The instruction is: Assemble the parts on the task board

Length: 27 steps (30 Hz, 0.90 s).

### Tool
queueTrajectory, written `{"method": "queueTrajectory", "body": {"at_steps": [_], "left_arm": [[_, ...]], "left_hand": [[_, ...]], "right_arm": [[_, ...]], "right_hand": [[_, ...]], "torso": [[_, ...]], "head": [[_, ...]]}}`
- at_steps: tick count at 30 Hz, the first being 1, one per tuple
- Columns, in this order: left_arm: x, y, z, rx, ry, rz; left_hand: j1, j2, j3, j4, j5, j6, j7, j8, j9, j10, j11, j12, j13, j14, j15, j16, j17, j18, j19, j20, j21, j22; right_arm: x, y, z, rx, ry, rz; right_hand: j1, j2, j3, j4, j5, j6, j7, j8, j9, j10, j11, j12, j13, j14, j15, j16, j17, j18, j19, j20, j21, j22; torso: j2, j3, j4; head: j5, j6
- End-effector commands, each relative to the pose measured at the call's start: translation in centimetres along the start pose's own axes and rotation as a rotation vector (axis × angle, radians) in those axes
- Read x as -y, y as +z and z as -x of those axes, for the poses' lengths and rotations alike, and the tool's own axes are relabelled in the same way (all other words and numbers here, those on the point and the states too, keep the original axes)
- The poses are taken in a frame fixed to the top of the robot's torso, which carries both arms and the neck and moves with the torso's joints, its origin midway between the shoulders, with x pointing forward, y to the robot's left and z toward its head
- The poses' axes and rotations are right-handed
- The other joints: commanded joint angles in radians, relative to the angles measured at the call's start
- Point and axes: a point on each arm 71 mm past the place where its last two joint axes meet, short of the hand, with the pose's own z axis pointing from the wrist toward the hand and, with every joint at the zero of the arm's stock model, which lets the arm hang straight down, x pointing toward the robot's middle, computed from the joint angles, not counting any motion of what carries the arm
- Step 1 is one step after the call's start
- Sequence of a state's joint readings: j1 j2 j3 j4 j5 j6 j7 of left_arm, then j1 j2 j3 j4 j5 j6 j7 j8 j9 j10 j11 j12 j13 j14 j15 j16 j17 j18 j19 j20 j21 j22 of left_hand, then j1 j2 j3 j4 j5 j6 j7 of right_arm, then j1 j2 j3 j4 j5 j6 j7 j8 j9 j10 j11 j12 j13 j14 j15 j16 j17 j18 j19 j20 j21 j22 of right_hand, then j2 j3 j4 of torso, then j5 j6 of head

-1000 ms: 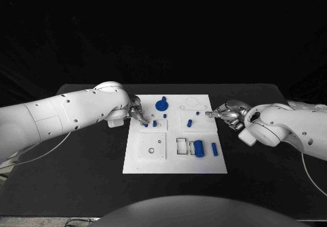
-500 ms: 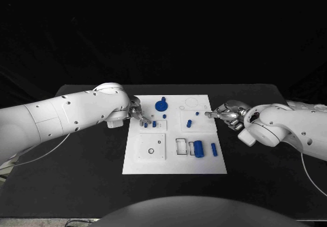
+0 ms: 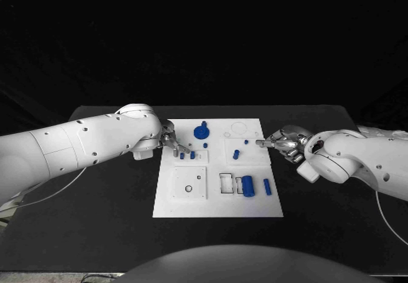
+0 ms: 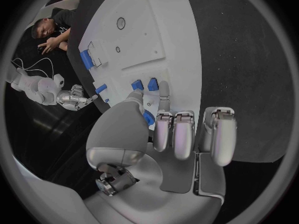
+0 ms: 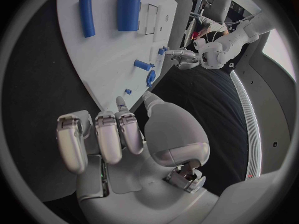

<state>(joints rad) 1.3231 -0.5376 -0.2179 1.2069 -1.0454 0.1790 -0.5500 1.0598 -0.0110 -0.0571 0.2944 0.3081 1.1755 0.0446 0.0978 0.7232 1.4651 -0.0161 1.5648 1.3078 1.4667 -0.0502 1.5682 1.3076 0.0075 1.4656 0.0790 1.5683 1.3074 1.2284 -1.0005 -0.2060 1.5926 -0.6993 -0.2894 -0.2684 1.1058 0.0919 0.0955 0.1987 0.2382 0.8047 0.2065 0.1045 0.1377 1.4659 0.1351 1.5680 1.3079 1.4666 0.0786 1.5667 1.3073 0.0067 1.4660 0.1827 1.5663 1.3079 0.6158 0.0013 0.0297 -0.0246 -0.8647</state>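
Standing at the black table (image 3: 102,200), I see the white task board (image 3: 217,194) lying flat in the middle with both arms reaching in from either side. The left hand (image 3: 170,143) sits at the board's left edge, its fingertips (image 4: 163,90) stretched out right at two short blue pegs (image 3: 187,155) that stand side by side near that edge; whether anything is pinched there I cannot tell, since the fingers hide the contact. The right hand (image 3: 280,141) hovers just off the board's right edge, fingers curled loosely toward the palm with nothing visible between them, though I cannot tell for certain that it holds nothing.

On the board itself, a round blue knob-like part (image 3: 201,131) sits toward the far side, a small blue piece (image 3: 236,154) lies near the middle, and a thick blue cylinder (image 3: 247,185) rests beside a rectangular slot (image 3: 226,183) on the near side. A thinner blue rod (image 3: 267,186) lies just to the right of the cylinder, close to the board's edge. A small dark ring (image 3: 188,188) marks the square panel at the near left
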Motion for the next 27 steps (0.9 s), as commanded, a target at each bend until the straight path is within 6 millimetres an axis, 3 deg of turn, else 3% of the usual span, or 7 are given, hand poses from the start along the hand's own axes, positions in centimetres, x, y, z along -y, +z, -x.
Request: {"method": "queueTrajectory", "body": {"at_steps": [1, 10, 17, 18, 21, 24, 27], "left_arm": [[0.2, -0.1, 0.2, 0.037, -0.014, -0.022], [0.0, -0.9, 1.3, 0.216, -0.134, -0.127], [0.2, -2.6, 3.7, 0.517, -0.344, -0.370], [0.3, -2.7, 3.8, 0.535, -0.360, -0.392], [0.5, -3.2, 4.2, 0.597, -0.416, -0.492], [0.9, -3.5, 4.2, 0.616, -0.428, -0.578], [1.4, -3.5, 4.0, 0.621, -0.399, -0.637]], "left_hand": [[-0.014, 0.005, -0.014, -0.001, -0.037, 0.009, -0.002, 0.009, 0.003, 0.106, 0.004, 0.006, 0.263, 0.104, 0.005, 0.003, 0.263, -0.007, 0.105, 0.003, 0.002, 0.263], [0.006, 0.012, -0.020, -0.004, -0.059, 0.014, -0.006, 0.014, 0.007, 0.106, 0.000, 0.006, 0.263, 0.104, 0.002, 0.003, 0.263, -0.007, 0.105, 0.001, 0.002, 0.263], [0.174, -0.001, -0.032, -0.005, -0.024, -0.054, 0.010, -0.014, -0.034, 0.079, 0.012, -0.029, 0.233, 0.104, 0.010, 0.003, 0.263, -0.007, 0.105, 0.001, 0.002, 0.263], [0.197, 0.002, -0.029, -0.005, -0.016, -0.065, 0.011, -0.019, -0.043, 0.013, 0.014, -0.122, 0.157, 0.104, 0.008, 0.003, 0.263, -0.007, 0.105, 0.002, 0.002, 0.263], [0.289, 0.004, -0.011, -0.002, -0.002, -0.117, 0.029, -0.027, -0.093, -0.395, 0.026, -0.827, -0.370, 0.104, 0.016, 0.003, 0.263, -0.007, 0.105, 0.005, 0.002, 0.263], [0.370, -0.014, 0.008, -0.004, -0.007, -0.157, 0.072, -0.034, -0.195, -0.381, 0.074, -1.183, -0.699, 0.104, 0.057, 0.003, 0.263, -0.007, 0.105, 0.030, 0.002, 0.263], [0.426, -0.027, 0.024, -0.002, -0.025, -0.184, 0.084, -0.037, -0.263, -0.434, 0.088, -1.329, -0.843, 0.104, 0.072, 0.003, 0.263, -0.007, 0.105, 0.046, 0.002, 0.263]], "right_arm": [[0.0, 0.0, -0.2, -0.015, -0.008, 0.002], [-0.1, 0.0, 0.0, 0.003, -0.003, 0.020], [-0.4, 0.0, 0.1, 0.029, 0.005, 0.050], [-0.4, 0.0, 0.1, 0.030, 0.005, 0.051], [-0.4, 0.0, 0.1, 0.030, 0.008, 0.055], [-0.4, -0.1, 0.1, 0.029, 0.009, 0.058], [-0.4, -0.1, 0.1, 0.028, 0.010, 0.060]], "right_hand": [[0.000, 0.008, -0.004, 0.002, 0.005, -0.007, 0.009, 0.004, 0.001, 0.105, 0.009, 0.003, 0.263, 0.104, 0.004, 0.004, 0.263, -0.007, 0.105, 0.005, 0.004, 0.263], [0.000, 0.009, -0.005, 0.002, 0.005, -0.007, 0.009, 0.004, 0.001, 0.105, 0.010, 0.003, 0.263, 0.104, 0.004, 0.004, 0.263, -0.007, 0.105, 0.006, 0.004, 0.263], [0.002, 0.013, -0.003, 0.003, 0.008, -0.004, 0.009, 0.007, 0.003, 0.105, 0.010, 0.003, 0.263, 0.104, 0.005, 0.004, 0.263, -0.007, 0.105, 0.006, 0.004, 0.263], [0.002, 0.013, -0.003, 0.003, 0.009, -0.004, 0.008, 0.008, 0.003, 0.105, 0.010, 0.003, 0.263, 0.104, 0.005, 0.004, 0.263, -0.007, 0.105, 0.006, 0.004, 0.263], [0.002, 0.013, -0.003, 0.003, 0.009, -0.004, 0.008, 0.008, 0.003, 0.105, 0.010, 0.003, 0.263, 0.104, 0.005, 0.004, 0.263, -0.007, 0.105, 0.006, 0.004, 0.263], [0.002, 0.013, -0.004, 0.003, 0.009, -0.003, 0.009, 0.008, 0.003, 0.105, 0.010, 0.003, 0.263, 0.104, 0.005, 0.004, 0.263, -0.007, 0.105, 0.006, 0.004, 0.263], [0.002, 0.013, -0.004, 0.003, 0.009, -0.003, 0.009, 0.008, 0.003, 0.105, 0.010, 0.003, 0.263, 0.104, 0.005, 0.004, 0.263, -0.007, 0.105, 0.006, 0.004, 0.263]], "torso": [[0.000, 0.0000, 0.0001], [-0.001, 0.0005, 0.0014], [0.000, 0.0002, -0.0009], [0.000, 0.0001, -0.0012], [0.001, -0.0005, 0.0003], [0.001, -0.0002, -0.0007], [0.000, 0.0001, -0.0007]], "head": [[0.001, 0.001], [0.001, 0.008], [0.001, 0.013], [0.001, 0.012], [-0.001, 0.014], [-0.002, 0.014], [-0.002, 0.015]]}}
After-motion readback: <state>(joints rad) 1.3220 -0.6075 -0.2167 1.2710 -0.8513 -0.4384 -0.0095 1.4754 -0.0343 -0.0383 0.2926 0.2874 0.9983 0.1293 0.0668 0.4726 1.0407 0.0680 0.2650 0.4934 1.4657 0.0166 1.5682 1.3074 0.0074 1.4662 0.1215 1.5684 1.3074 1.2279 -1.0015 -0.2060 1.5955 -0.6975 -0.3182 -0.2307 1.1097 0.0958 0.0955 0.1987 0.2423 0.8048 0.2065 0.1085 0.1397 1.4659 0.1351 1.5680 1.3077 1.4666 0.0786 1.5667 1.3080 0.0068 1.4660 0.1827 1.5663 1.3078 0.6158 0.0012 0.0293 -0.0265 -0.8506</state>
